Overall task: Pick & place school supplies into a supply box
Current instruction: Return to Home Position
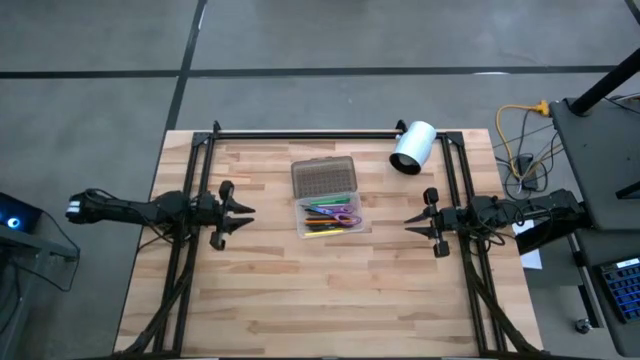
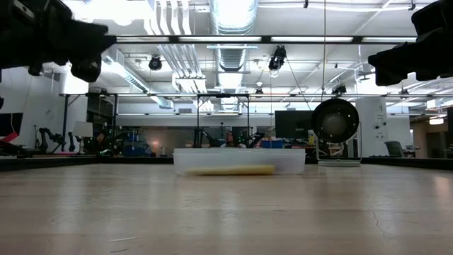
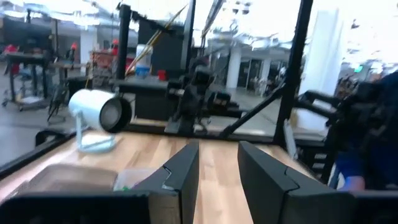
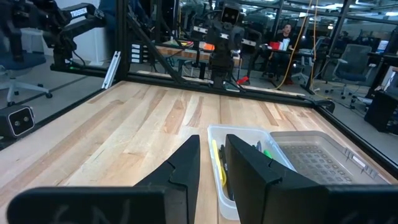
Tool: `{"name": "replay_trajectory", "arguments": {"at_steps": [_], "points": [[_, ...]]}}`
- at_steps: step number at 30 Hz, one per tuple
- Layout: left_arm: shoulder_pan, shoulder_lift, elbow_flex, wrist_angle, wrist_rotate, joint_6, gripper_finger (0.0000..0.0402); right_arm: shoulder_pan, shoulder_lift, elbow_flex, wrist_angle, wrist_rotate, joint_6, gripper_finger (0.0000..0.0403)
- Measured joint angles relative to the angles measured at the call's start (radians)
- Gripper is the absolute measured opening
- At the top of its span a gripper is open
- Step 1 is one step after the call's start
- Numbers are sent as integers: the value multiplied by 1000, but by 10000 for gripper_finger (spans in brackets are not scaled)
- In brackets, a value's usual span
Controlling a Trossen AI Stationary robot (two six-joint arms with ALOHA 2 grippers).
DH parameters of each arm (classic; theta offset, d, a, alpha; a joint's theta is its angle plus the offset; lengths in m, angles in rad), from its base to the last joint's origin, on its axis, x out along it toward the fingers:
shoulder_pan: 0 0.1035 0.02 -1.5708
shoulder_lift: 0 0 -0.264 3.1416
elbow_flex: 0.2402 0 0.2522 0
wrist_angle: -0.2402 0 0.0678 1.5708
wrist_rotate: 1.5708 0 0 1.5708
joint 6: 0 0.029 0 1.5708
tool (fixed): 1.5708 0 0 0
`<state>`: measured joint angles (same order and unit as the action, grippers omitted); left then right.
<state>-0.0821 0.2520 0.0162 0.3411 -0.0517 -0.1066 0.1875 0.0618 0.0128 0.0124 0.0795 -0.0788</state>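
High view: we log the wooden table (image 1: 300,290), the supply box (image 1: 327,198) mid-table with pens (image 1: 322,211) and scissors (image 1: 346,219) inside. The left gripper (image 1: 249,212) and right gripper (image 1: 408,222) flank it, apart. Low view: workshop, ceiling ducts (image 2: 233,18). Wrist views: the 2 jaws narrowly parted, empty.

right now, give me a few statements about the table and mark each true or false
1. The pens and purple scissors lie inside the clear supply box. True.
2. The left pincer grips a pen. False: it is empty, left of the box.
3. The grey lid covers the box. False: it lies open on its far side.
4. The white cylinder sits nearer the right pincer than the left. True.
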Motion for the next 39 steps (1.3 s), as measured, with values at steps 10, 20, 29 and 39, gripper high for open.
{"name": "replay_trajectory", "arguments": {"at_steps": [10,20,29,39], "points": [[-114,0,4,60,0,0,96,0,0,0,0,0,0,68],[-250,-6,-6,54,1,0,96,0,0,0,0,0,0,68],[-251,3,-6,34,0,0,96,0,0,0,0,0,0,68],[-251,3,-5,36,0,0,96,0,0,0,0,0,0,68]]}}
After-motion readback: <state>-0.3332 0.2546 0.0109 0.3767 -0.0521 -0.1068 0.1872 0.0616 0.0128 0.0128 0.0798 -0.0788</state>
